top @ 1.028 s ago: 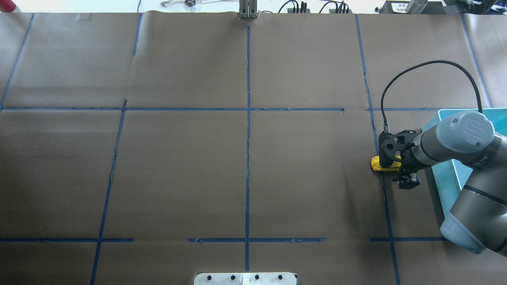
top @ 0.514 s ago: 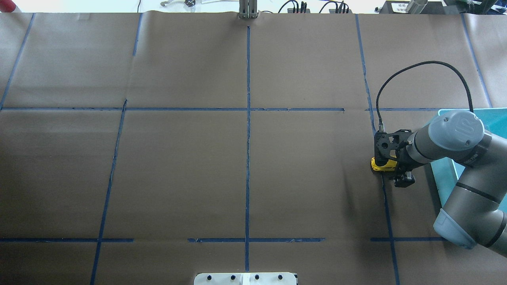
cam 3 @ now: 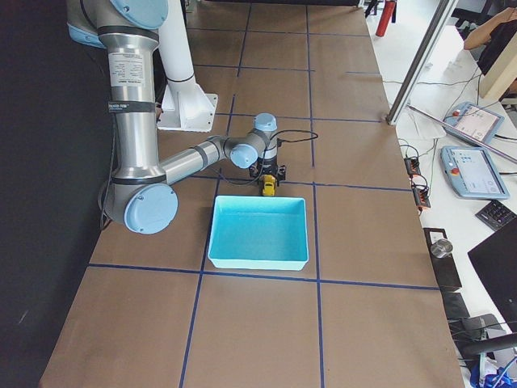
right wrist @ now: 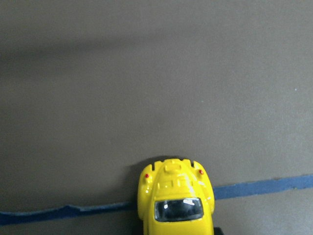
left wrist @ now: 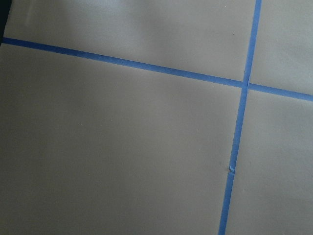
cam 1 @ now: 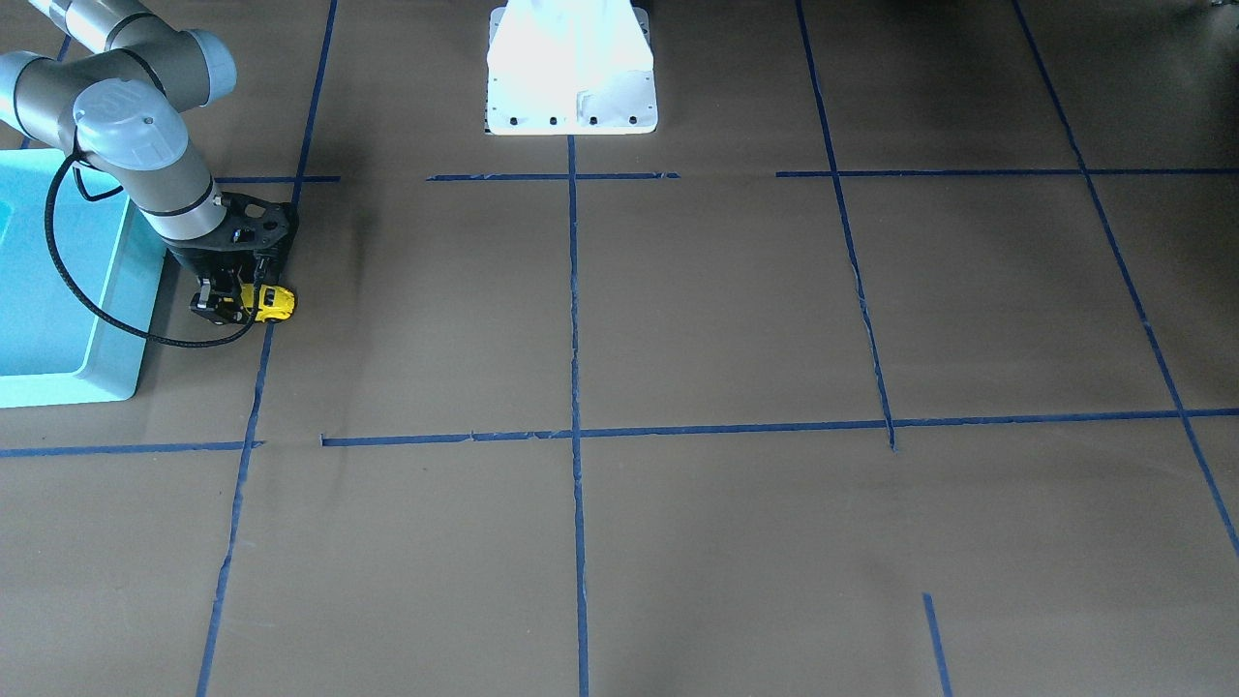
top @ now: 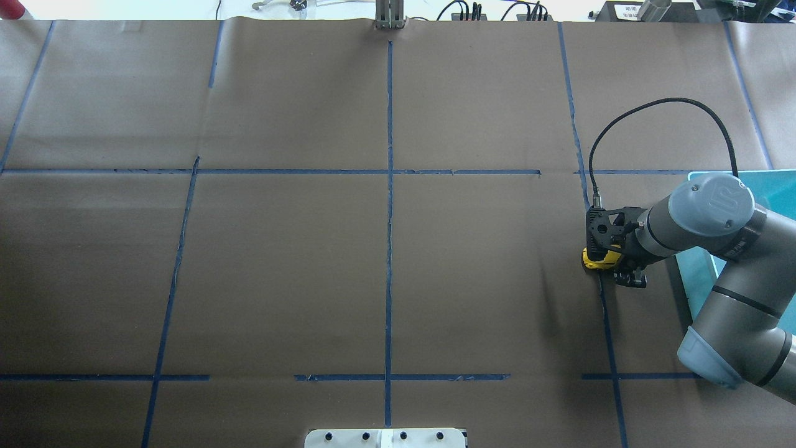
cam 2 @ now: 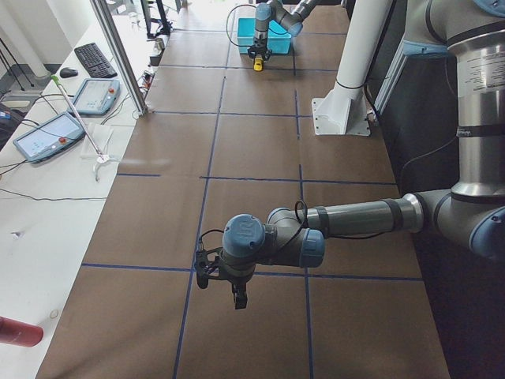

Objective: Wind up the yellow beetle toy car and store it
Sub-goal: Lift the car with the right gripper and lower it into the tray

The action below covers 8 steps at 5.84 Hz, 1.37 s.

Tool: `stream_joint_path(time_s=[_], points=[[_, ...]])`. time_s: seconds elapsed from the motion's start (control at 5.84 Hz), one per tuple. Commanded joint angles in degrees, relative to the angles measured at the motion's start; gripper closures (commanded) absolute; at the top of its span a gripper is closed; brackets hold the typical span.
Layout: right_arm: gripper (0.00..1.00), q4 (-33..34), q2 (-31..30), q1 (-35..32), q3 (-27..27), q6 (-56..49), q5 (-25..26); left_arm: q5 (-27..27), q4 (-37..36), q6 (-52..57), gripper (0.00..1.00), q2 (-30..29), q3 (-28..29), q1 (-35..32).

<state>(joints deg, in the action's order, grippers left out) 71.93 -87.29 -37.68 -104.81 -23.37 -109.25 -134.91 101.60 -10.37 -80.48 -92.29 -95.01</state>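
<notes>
Exterior right: one yellow beetle toy car [cam 3: 267, 185], one turquoise bin [cam 3: 257, 261]

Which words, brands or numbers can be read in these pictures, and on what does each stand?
"UR": logo on the grey joint cap of the right arm.
White label beyond the table's far edge: print too small to read.
Dark band on the same arm: lettering blurred, unreadable.
Yellow beetle toy car: no text.
</notes>
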Motion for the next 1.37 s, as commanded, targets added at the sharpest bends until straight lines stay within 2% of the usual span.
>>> stream_joint_path(time_s=[0.0,0.17,0.51,0.69,0.86,1.03,1.2], points=[[1.00,0.1,-0.3,-1.3,-2.1,0.0,-1.0,0.0,0.0,0.0,0.00,0.0,0.1,0.1],[1.00,0.8,-2.9,-7.3,-6.2,-0.2,-6.4,0.1,0.0,0.0,0.00,0.0,0.1,0.1],[1.00,0.8,-11.4,-15.3,-14.1,-7.0,-11.0,0.1,0.0,0.0,0.00,0.0,0.1,0.1],[1.00,0.7,-14.9,-19.4,-14.4,-13.5,-13.3,0.1,0.0,0.0,0.00,0.0,0.1,0.1],[1.00,0.3,-18.6,-20.3,-14.2,-17.5,-13.4,0.1,0.0,0.0,0.00,0.0,0.1,0.1],[1.00,0.1,-21.0,-20.2,-13.1,-19.3,-13.4,0.1,0.0,0.0,0.00,0.0,0.1,0.1],[1.00,0.0,-20.9,-20.3,-9.6,-22.9,-13.3,0.1,0.0,0.0,0.00,0.0,0.2,0.1]])
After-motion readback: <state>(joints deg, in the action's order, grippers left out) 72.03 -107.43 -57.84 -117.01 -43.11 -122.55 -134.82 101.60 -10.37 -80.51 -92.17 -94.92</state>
